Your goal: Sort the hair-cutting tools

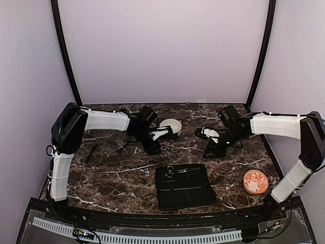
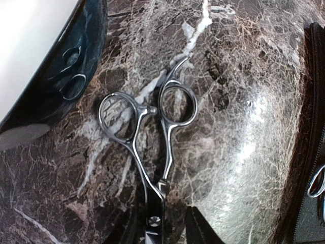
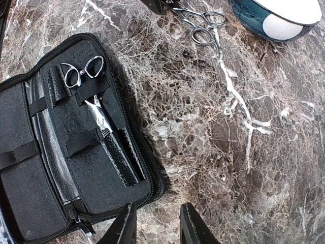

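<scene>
Left wrist view: the scissors (image 2: 152, 219) are seen flat on the desk (image 2: 244, 127), blades between the spread left fingers (image 2: 195, 231), rings beyond their tips, so closure should be centred before lifting.

We see silver scissors (image 2: 168, 145) lying flat on the marble table (image 2: 244, 101). Their blades sit between our left claw's (image 2: 163, 224) parted fingers, the bowl (image 2: 86, 51) on one side and the black case (image 2: 312, 117) on the other.
</scene>
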`<action>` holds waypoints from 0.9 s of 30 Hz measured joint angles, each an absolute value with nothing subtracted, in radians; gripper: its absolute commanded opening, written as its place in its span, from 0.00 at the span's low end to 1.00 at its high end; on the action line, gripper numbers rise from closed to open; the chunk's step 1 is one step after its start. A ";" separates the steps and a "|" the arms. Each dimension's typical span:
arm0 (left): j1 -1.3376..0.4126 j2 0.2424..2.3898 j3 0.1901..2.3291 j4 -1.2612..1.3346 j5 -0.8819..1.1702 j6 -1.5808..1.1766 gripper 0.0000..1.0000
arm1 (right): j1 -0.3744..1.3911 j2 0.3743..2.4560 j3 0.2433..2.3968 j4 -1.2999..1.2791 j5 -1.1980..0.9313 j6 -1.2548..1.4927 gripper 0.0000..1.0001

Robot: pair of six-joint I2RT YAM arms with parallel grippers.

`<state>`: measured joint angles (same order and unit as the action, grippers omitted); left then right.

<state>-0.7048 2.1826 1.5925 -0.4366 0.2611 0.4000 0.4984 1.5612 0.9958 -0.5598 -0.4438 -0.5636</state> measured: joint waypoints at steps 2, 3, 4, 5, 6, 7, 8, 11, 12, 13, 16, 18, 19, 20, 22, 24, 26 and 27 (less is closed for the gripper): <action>-0.704 2.185 1.593 -0.437 0.261 0.402 0.24 | 0.498 1.565 0.995 -0.560 -0.443 -0.564 0.29; -0.704 2.186 1.595 -0.438 0.260 0.403 0.22 | 0.498 1.566 0.995 -0.559 -0.443 -0.564 0.29; -0.704 2.188 1.597 -0.437 0.259 0.405 0.21 | 0.498 1.568 0.995 -0.559 -0.442 -0.564 0.29; -0.704 2.189 1.600 -0.438 0.257 0.406 0.19 | 0.498 1.569 0.995 -0.559 -0.441 -0.564 0.29; -0.704 2.190 1.601 -0.438 0.256 0.406 0.17 | 0.498 1.570 0.995 -0.559 -0.440 -0.564 0.29; -0.704 2.191 1.602 -0.438 0.255 0.406 0.15 | 0.498 1.570 0.995 -0.559 -0.440 -0.564 0.29; -0.704 2.191 1.602 -0.437 0.254 0.407 0.13 | 0.498 1.570 0.995 -0.559 -0.441 -0.564 0.28; -0.706 2.192 1.602 -0.436 0.254 0.409 0.08 | 0.498 1.573 0.995 -0.559 -0.441 -0.564 0.28; -0.709 2.192 1.602 -0.435 0.255 0.410 0.07 | 0.498 1.575 0.995 -0.559 -0.441 -0.563 0.28; -0.713 2.193 1.602 -0.432 0.255 0.410 0.07 | 0.498 1.576 0.995 -0.559 -0.441 -0.563 0.28; -0.735 2.198 1.605 -0.415 0.258 0.408 0.05 | 0.498 1.576 0.995 -0.559 -0.440 -0.563 0.28; -0.757 2.206 1.611 -0.398 0.260 0.408 0.04 | 0.495 1.576 0.995 -0.559 -0.440 -0.563 0.28; -0.770 2.212 1.617 -0.387 0.264 0.407 0.04 | 0.493 1.576 0.995 -0.560 -0.438 -0.563 0.28; -0.783 2.220 1.624 -0.374 0.270 0.406 0.04 | 0.490 1.576 0.995 -0.560 -0.437 -0.563 0.28; -0.808 2.240 1.645 -0.348 0.282 0.403 0.04 | 0.483 1.576 0.995 -0.561 -0.434 -0.563 0.28; -0.826 2.263 1.673 -0.329 0.297 0.400 0.05 | 0.464 1.572 0.995 -0.566 -0.432 -0.564 0.28; -0.843 2.292 1.713 -0.317 0.308 0.400 0.05 | 0.442 1.562 0.995 -0.578 -0.431 -0.566 0.28; -0.850 2.309 1.737 -0.311 0.313 0.400 0.05 | 0.430 1.554 0.996 -0.587 -0.429 -0.568 0.27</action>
